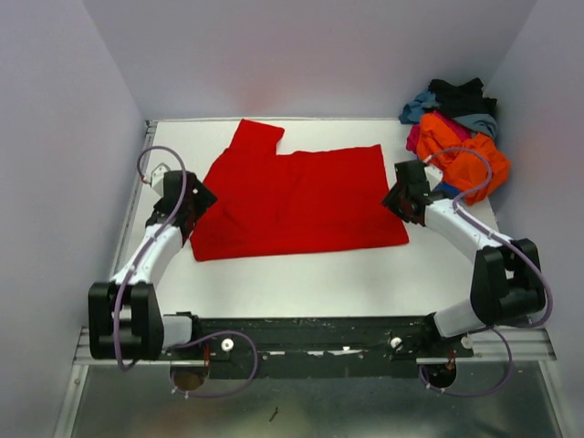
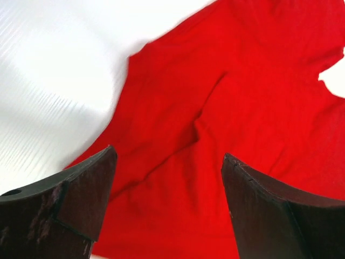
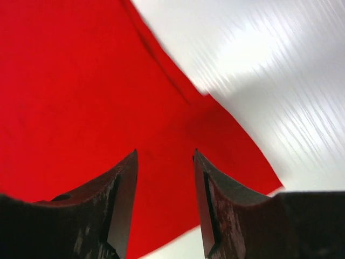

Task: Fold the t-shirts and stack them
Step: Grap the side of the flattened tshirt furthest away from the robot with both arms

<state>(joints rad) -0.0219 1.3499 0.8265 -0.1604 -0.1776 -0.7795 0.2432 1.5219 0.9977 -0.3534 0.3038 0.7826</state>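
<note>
Spreading beneath our wide-open left gripper [image 2: 168, 156] lies the red t-shirt [image 1: 301, 196]. Our right gripper [image 3: 164, 154], also parted, seems above its corner.

Red t-shirt [image 1: 297, 201] spread flat; other t-shirts [image 1: 454, 137] heaped far right

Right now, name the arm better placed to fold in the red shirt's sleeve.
Left. The sleeve juts from the far-left corner of the red t-shirt, nearer the open left gripper; the right gripper sits at the opposite edge.
</note>
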